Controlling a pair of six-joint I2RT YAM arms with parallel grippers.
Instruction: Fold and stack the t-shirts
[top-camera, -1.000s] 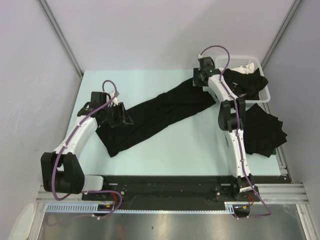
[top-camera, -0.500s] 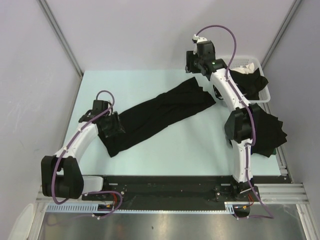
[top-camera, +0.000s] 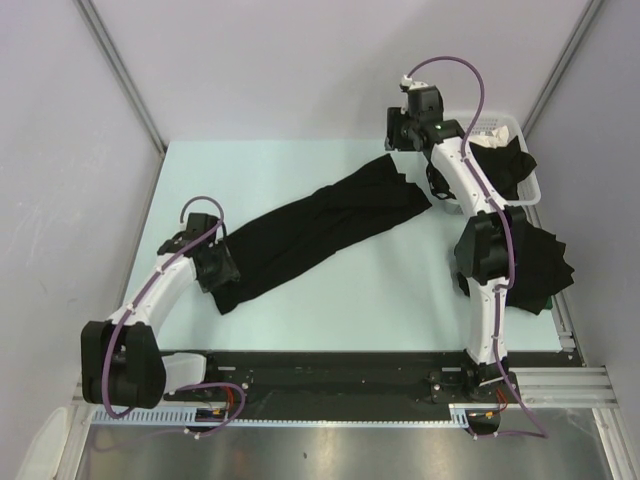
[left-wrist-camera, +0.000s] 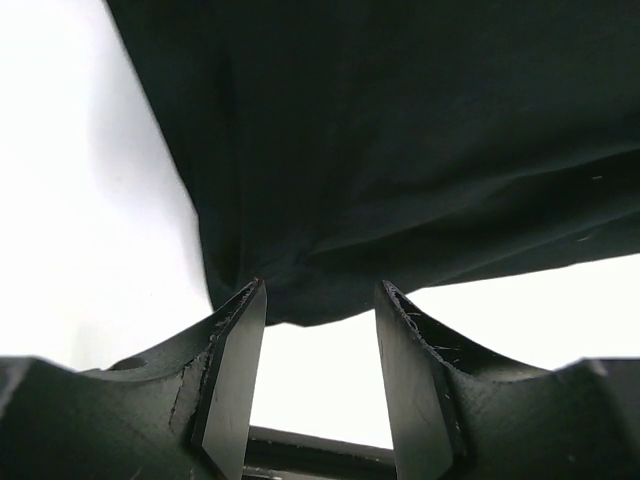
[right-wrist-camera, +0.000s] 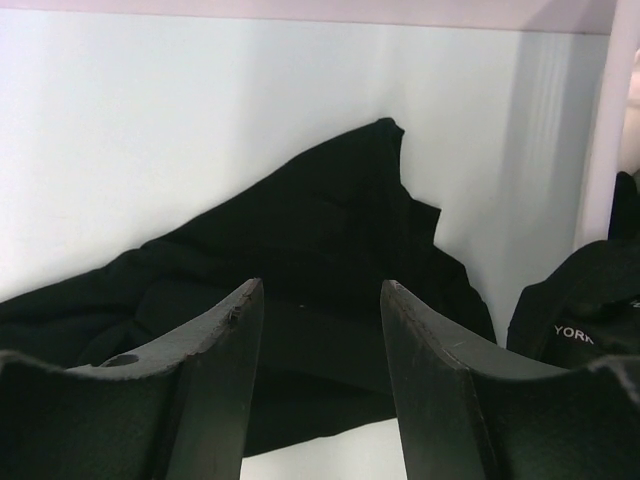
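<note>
One black t-shirt (top-camera: 320, 225) lies stretched in a long diagonal band across the pale table, from near left to far right. My left gripper (top-camera: 216, 270) sits at its near-left end, open. In the left wrist view the cloth's edge (left-wrist-camera: 400, 150) lies just past the left gripper (left-wrist-camera: 320, 300), and nothing is between the fingers (left-wrist-camera: 235, 380). My right gripper (top-camera: 398, 138) hovers above the far-right end, also open. The right wrist view shows that end of the shirt (right-wrist-camera: 320, 230) below the empty right gripper (right-wrist-camera: 320, 295).
A white slotted basket (top-camera: 530, 187) stands at the back right with more black t-shirts (top-camera: 495, 165) in it; its edge (right-wrist-camera: 600, 150) and one shirt (right-wrist-camera: 585, 300) show in the right wrist view. Another black t-shirt (top-camera: 535, 265) lies at the table's right edge.
The left gripper has slid along the shirt toward the near-left end. The right gripper has risen off the shirt's far end, and the cloth now lies flat.
</note>
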